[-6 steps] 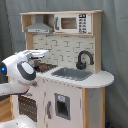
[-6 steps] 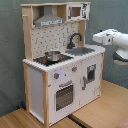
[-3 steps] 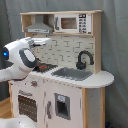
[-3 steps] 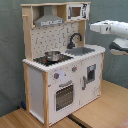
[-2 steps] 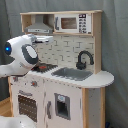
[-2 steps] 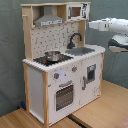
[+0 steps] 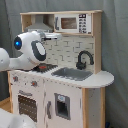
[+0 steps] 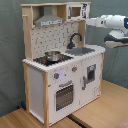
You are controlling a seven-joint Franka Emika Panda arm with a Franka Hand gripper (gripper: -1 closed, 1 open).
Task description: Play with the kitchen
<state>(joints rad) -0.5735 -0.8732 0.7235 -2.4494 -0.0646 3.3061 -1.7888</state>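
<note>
Fingers of the gripper [image 8: 86,21] cannot be judged open or closed in either exterior view; nothing can be seen held between them. In the first exterior view the arm [image 7: 27,50] fills the first exterior view's left, its white rounded joint bearing a blue light, and a slim white section reaches from it toward the hood [image 7: 39,23] and microwave [image 7: 73,23] at the top of the kitchen [image 7: 65,90]. The kitchen stands in the centre of this view, white with light wood edges. Along its counter, from the first exterior view's left: the stove [image 7: 47,67] partly behind the arm, the grey sink [image 7: 72,73], then the black faucet [image 7: 84,59]. Below sit the oven door [image 7: 27,105] and a small cupboard door [image 7: 62,106].

In the second exterior view the kitchen [image 8: 45,90] occupies the left and centre, on a wooden floor [image 8: 100,112]. A metal pot [image 8: 52,56] rests on the stove [image 8: 50,60]; the faucet [image 8: 74,39] and sink [image 8: 82,50] lie toward the second exterior view's right. The arm [image 8: 112,22] enters from the second exterior view's right edge, its tip level with the microwave [image 8: 76,11] shelf and just beside the kitchen's upper side panel.
</note>
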